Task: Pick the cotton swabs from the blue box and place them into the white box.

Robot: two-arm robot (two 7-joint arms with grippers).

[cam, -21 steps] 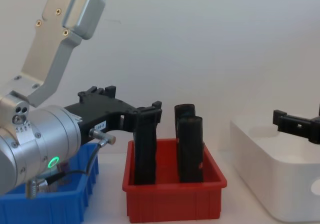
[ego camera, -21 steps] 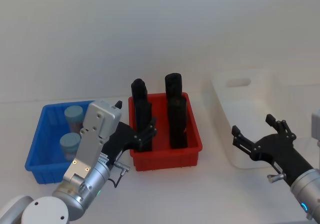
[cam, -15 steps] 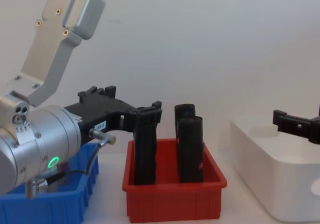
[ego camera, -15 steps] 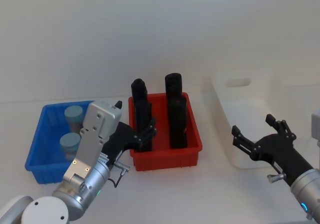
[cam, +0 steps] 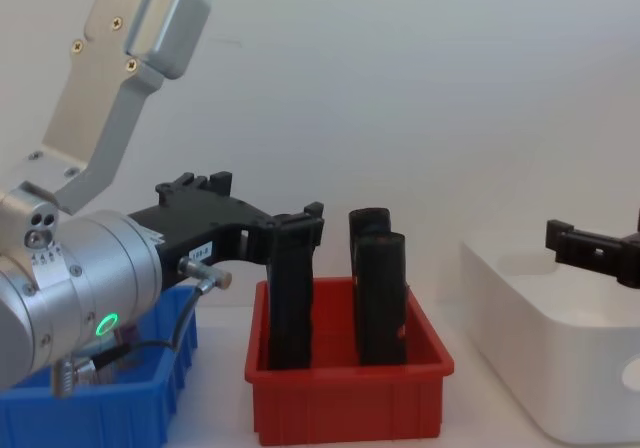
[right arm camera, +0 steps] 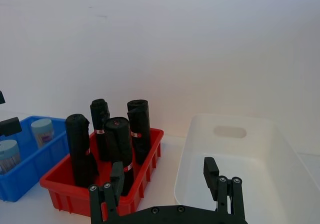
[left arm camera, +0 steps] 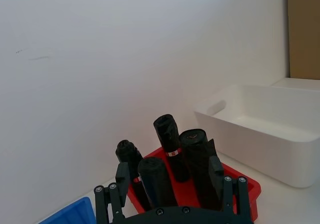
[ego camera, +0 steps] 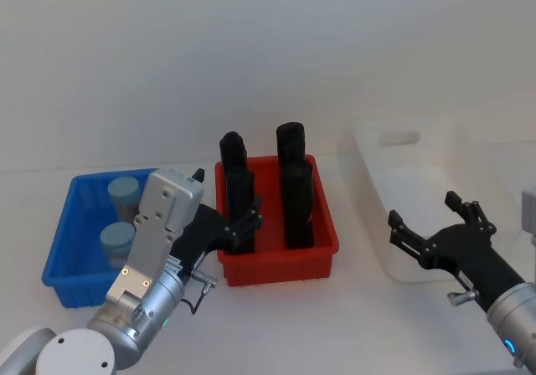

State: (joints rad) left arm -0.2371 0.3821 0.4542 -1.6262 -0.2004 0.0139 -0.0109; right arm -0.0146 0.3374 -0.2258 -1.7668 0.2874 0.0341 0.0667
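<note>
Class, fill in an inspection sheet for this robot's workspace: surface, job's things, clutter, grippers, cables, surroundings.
Surface: white table, bearing three bins in a row.
Job's things: two cotton swab jars stand upright in the blue box on the robot's left; white box on its right, nothing seen inside.
Clutter: red bin between the boxes, holding four upright black rolls.
Grippers: left gripper open, by the red bin's left side near a black roll; right gripper open, at the white box's near end.
Cables: thin dark cable at the left arm's wrist.
Surroundings: plain white wall; tan panel beyond the white box.
</note>
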